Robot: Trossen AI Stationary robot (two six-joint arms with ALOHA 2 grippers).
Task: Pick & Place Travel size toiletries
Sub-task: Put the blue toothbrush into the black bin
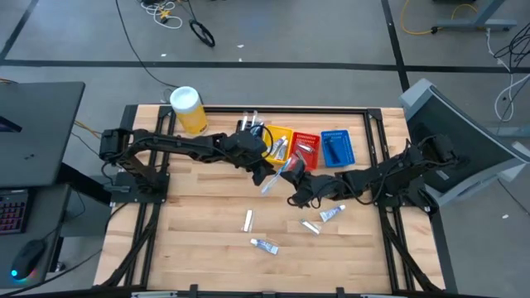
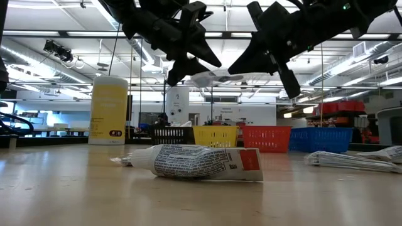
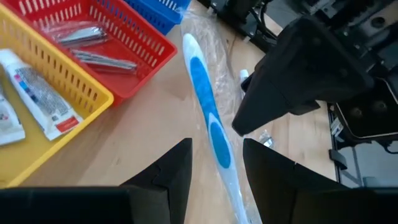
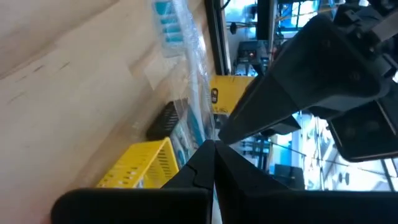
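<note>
A blue-and-white toothbrush (image 3: pixel 205 99) in a clear wrapper hangs in the air between both grippers, above the table's middle (image 1: pixel 277 172). My left gripper (image 3: pixel 217 174) is open, one finger on each side of the toothbrush's neck. My right gripper (image 4: pixel 211 149) is shut on the wrapper and shows as a dark shape (image 3: pixel 292 81) in the left wrist view. Small white tubes lie flat on the wood (image 1: pixel 248 219) (image 1: pixel 265 245) (image 1: pixel 331 213) (image 1: pixel 310 226). More tubes lie in the yellow basket (image 3: pixel 37 99), and slim wrapped items lie in the red basket (image 3: pixel 93 43). My right gripper pinches the clear wrapper (image 4: pixel 202 127) of the toothbrush between its two shut fingers, beside the handle. The toothbrush runs on away from the fingertips, with its bristle head (image 4: pixel 168 18) at the far end. It is lifted clear of the table (image 2: pixel 212 78).
A row of little baskets stands at the far edge: black (image 1: pixel 248 132), yellow (image 1: pixel 280 142), red (image 1: pixel 306 147), blue (image 1: pixel 335 147). A big yellow canister (image 1: pixel 187 109) stands at the far left. A tube (image 2: pixel 201 162) lies near the low camera. Bare wood shows at the near left (image 1: pixel 190 232).
</note>
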